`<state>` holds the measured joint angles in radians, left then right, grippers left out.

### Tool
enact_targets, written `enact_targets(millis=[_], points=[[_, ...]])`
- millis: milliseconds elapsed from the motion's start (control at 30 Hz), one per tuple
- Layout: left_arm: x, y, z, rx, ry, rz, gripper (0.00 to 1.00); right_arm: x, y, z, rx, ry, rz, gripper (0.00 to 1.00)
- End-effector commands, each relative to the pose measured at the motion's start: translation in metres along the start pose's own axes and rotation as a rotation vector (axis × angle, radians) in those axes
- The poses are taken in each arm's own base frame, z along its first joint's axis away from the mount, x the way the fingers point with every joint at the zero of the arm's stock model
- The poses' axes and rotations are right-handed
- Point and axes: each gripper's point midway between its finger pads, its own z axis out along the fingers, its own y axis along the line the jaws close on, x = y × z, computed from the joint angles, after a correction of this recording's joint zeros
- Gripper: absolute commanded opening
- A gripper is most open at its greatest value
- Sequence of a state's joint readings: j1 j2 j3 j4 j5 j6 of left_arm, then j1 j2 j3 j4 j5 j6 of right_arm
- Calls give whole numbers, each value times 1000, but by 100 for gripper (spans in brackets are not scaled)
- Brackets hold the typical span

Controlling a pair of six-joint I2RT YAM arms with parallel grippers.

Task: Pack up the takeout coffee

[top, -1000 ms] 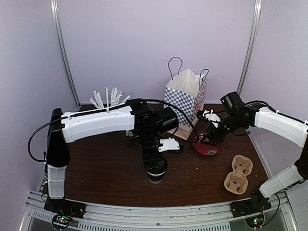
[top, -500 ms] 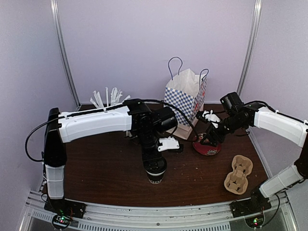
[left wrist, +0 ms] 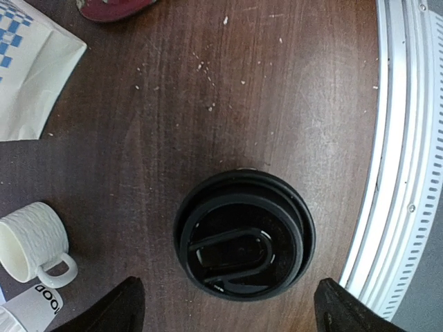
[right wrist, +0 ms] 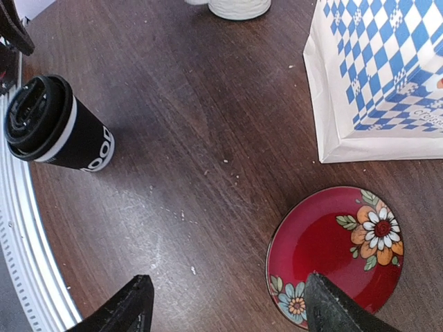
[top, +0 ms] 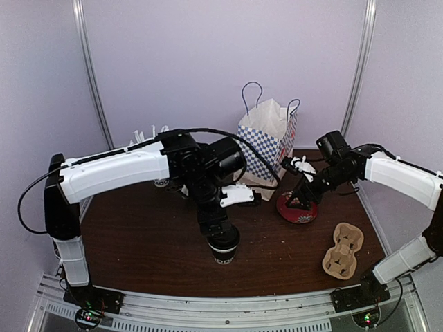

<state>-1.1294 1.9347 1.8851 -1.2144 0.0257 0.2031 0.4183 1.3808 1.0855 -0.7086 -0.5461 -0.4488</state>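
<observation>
The takeout coffee (left wrist: 243,242) is a black paper cup with a white band and a black lid. It stands upright near the table's front edge, and also shows in the top view (top: 223,252) and the right wrist view (right wrist: 55,124). My left gripper (left wrist: 232,312) is open straight above it, one finger on each side of the lid, not touching; in the top view the left gripper (top: 222,238) sits just over the cup. My right gripper (right wrist: 228,308) is open and empty, well above the near edge of a red flowered plate (right wrist: 339,252).
A blue-checked paper bag (top: 266,142) stands at the back centre. A cream mug (left wrist: 31,242) and a white cup (left wrist: 34,308) are left of the coffee. A cardboard cup carrier (top: 344,250) lies front right. White straws (top: 149,135) stand back left. The table's metal front rail (left wrist: 405,173) is close to the coffee.
My left arm's elbow and upper link have swung left and back, while its gripper stays above the coffee. My right arm has barely moved.
</observation>
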Motion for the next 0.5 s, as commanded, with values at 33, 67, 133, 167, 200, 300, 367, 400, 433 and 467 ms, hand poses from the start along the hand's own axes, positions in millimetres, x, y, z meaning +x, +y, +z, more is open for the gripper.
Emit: enact_targets(millis=[33, 67, 133, 167, 200, 300, 367, 400, 433, 467], points=[[-12, 18, -49, -59, -162, -67, 89, -34, 20, -17, -117, -97, 83, 81], [-14, 29, -55, -70, -195, -122, 88, -39, 26, -18, -147, -103, 98, 80], [-14, 56, -62, -92, -268, -283, 84, -46, 38, -15, -201, -96, 150, 77], [-14, 65, -64, -84, -299, -363, 82, -48, 48, -12, -251, -82, 179, 76], [-14, 71, -65, -76, -326, -426, 80, -50, 59, -7, -301, -62, 211, 75], [-15, 71, -58, -38, -404, -535, 80, -48, 93, 10, -428, 13, 265, 71], [-16, 67, -51, 5, -444, -598, 80, -45, 110, 22, -473, 48, 273, 71], [-16, 66, -46, 21, -457, -626, 80, -43, 117, 29, -493, 67, 283, 72], [-16, 63, -41, 53, -469, -650, 80, -43, 120, 35, -506, 77, 296, 74], [-15, 60, -36, 76, -478, -673, 81, -42, 123, 40, -518, 90, 319, 76]])
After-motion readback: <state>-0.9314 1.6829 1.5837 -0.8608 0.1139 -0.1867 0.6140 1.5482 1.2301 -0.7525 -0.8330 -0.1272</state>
